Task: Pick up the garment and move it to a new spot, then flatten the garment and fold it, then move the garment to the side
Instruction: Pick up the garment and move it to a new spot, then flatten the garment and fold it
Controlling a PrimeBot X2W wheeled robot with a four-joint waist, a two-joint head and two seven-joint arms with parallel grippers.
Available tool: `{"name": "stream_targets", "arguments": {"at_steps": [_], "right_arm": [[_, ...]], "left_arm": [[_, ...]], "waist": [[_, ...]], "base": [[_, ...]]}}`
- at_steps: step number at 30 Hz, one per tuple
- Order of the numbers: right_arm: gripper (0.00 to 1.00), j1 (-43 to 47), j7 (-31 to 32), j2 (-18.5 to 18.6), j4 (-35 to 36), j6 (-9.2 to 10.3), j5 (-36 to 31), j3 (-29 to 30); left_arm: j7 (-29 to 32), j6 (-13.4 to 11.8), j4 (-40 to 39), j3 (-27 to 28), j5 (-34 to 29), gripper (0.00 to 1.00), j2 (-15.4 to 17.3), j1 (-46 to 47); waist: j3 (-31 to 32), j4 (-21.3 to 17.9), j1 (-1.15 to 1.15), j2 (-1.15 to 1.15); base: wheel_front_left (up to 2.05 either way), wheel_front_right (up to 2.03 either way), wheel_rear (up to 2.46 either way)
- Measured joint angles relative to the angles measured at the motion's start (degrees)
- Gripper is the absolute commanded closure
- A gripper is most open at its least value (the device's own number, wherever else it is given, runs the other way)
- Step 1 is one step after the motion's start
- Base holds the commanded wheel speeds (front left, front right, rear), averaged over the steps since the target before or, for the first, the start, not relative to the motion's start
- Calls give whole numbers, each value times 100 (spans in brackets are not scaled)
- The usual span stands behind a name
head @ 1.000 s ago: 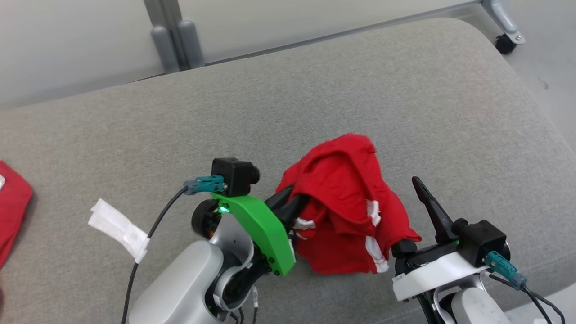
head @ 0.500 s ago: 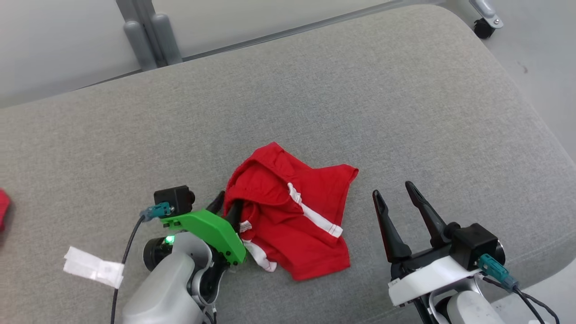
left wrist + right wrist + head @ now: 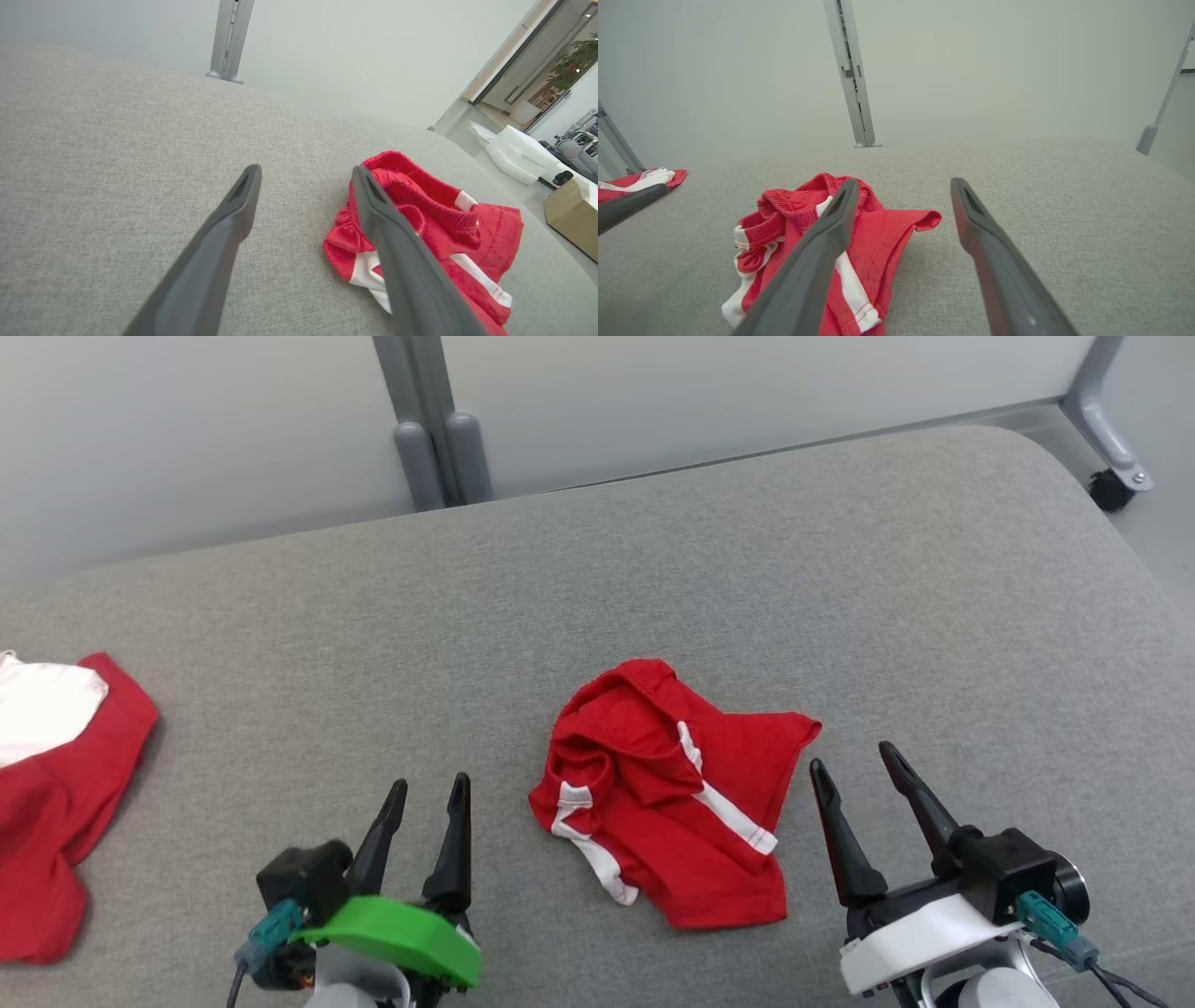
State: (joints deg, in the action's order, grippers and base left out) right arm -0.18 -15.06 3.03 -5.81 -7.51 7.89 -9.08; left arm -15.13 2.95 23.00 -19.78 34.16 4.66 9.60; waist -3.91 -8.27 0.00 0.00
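The left hand, at seven o'clock in the head view, has two long, dark grey, tapering fingers with a shallow slot near each tip. They rise from a glossy green cover, and at its nine o'clock sit a black camera box and a teal plug. The right hand, at five o'clock, has the same fingers on a white cover, with a black camera block, a teal connector and a thin black cable at its three o'clock.
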Motion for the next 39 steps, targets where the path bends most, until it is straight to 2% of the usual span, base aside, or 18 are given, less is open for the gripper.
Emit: {"name": "stream_targets", "arguments": {"at_steps": [4,10,17,39], "right_arm": [[0,38,0,98,4,0,-103,179],[0,132,-1,134,-87,0,-235,383],[0,246,0,138,-370,-1,-497,595],[0,307,0,30,-580,-1,-569,680]], "left_arm": [[-1,1,-765,565,-736,0,-67,-755],[1,70,-1278,1256,-1607,0,-145,-1485],[0,203,-1516,1890,-2014,0,-166,-1735],[0,353,-1399,1897,-2107,0,-178,-1783]], "waist": [[122,269,0,0],[264,668,0,0],[386,1015,0,0],[421,949,0,0]], "base": [[0,0,0],[0,0,0],[0,0,0],[0,0,0]]}}
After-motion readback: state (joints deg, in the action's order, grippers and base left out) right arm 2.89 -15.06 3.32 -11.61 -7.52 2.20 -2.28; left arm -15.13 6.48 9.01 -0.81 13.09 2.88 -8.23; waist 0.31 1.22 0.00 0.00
